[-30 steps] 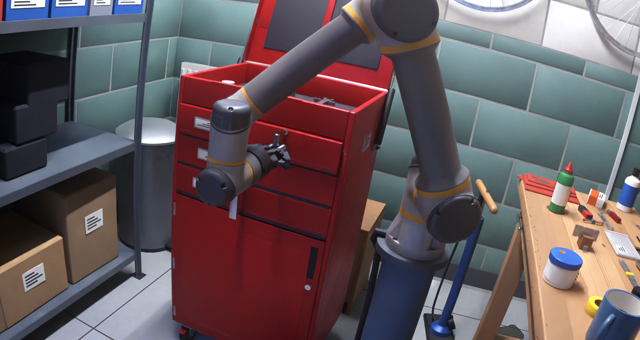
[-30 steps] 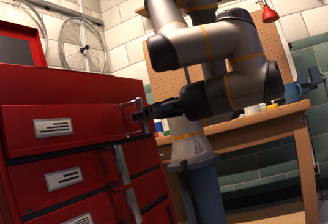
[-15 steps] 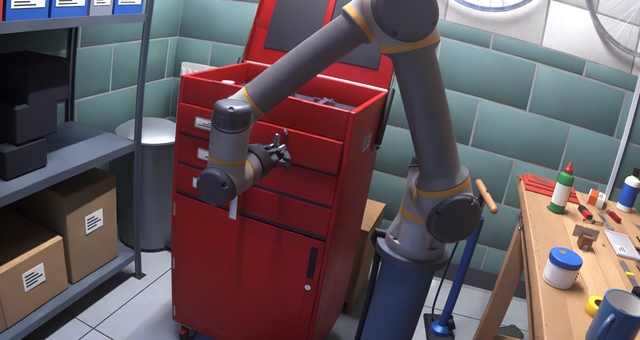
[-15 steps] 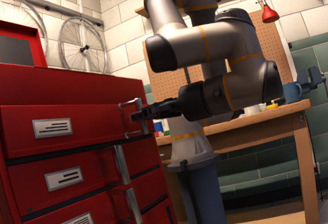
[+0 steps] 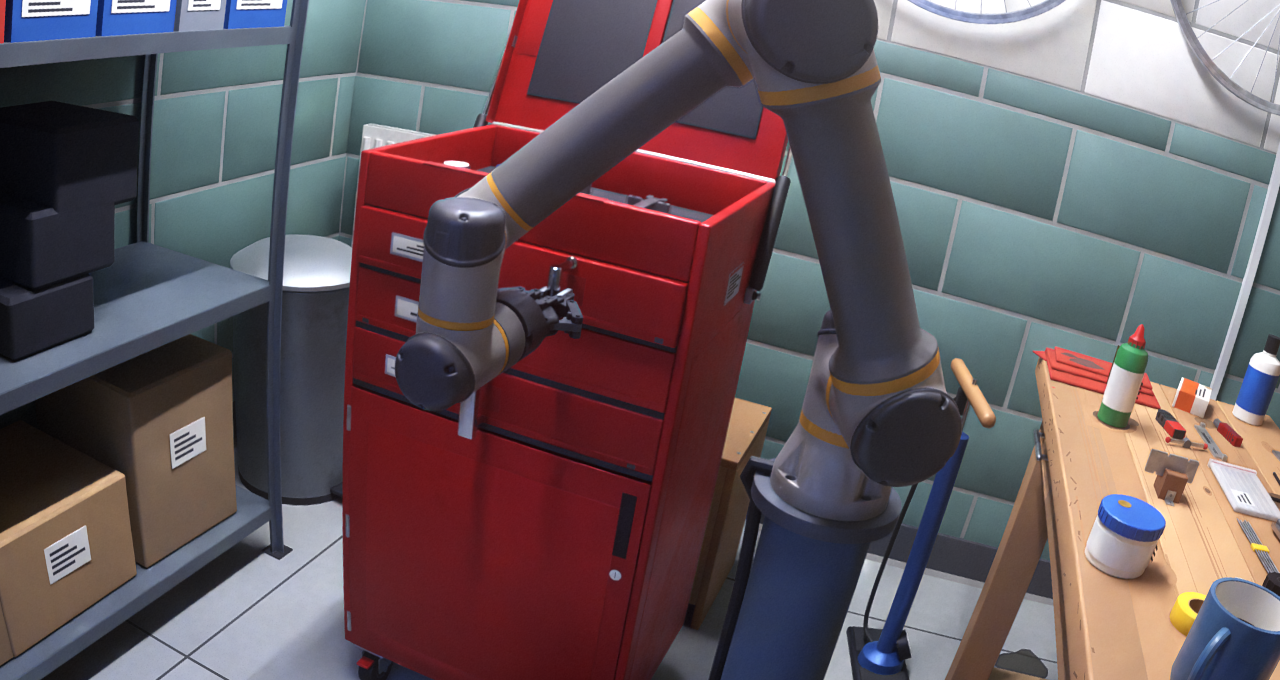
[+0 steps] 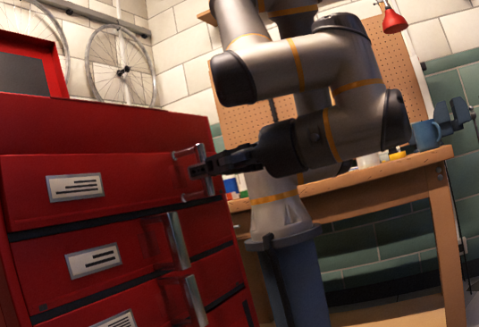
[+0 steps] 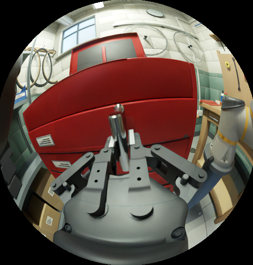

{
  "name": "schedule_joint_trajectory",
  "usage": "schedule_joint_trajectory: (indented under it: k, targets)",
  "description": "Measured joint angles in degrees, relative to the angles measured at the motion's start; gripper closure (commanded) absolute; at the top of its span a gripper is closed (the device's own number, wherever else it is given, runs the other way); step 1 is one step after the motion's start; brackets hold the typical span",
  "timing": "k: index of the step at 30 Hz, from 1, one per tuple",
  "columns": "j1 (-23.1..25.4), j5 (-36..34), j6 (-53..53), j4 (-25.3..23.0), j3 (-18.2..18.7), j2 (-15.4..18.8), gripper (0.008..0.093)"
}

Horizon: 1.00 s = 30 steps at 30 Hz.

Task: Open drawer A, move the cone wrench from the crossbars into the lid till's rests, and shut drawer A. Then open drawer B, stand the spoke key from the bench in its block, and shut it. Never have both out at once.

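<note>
The top drawer [image 6: 102, 186] of the red tool chest [image 5: 537, 390] has a vertical chrome bar handle [image 6: 203, 171] on its front, and that handle [image 7: 118, 138] is clamped in my closed gripper [image 7: 122, 142]. The gripper [image 5: 562, 305] reaches in level from the front. The drawer front stands slightly proud of the ones below it. The chest's lid [image 5: 627, 41] stands raised, with the lid till [image 5: 627, 197] open at the top. The cone wrench and the drawer's inside are hidden. Small tools lie on the wooden bench [image 5: 1164, 497] to the right.
Two more drawers [image 6: 116, 253] with chrome handles sit closed right under the held one. A metal shelf unit [image 5: 134, 318] with cardboard boxes stands left of the chest, with a grey bin [image 5: 295, 363] behind. A blue floor pump [image 5: 904, 551] stands by my base.
</note>
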Motion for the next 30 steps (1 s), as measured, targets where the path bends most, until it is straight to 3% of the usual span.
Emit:
schedule_joint_trajectory:
  k: [30]
  targets:
    - [-0.68, -0.68, 0.0, -0.26, 0.64, -0.38, 0.0934]
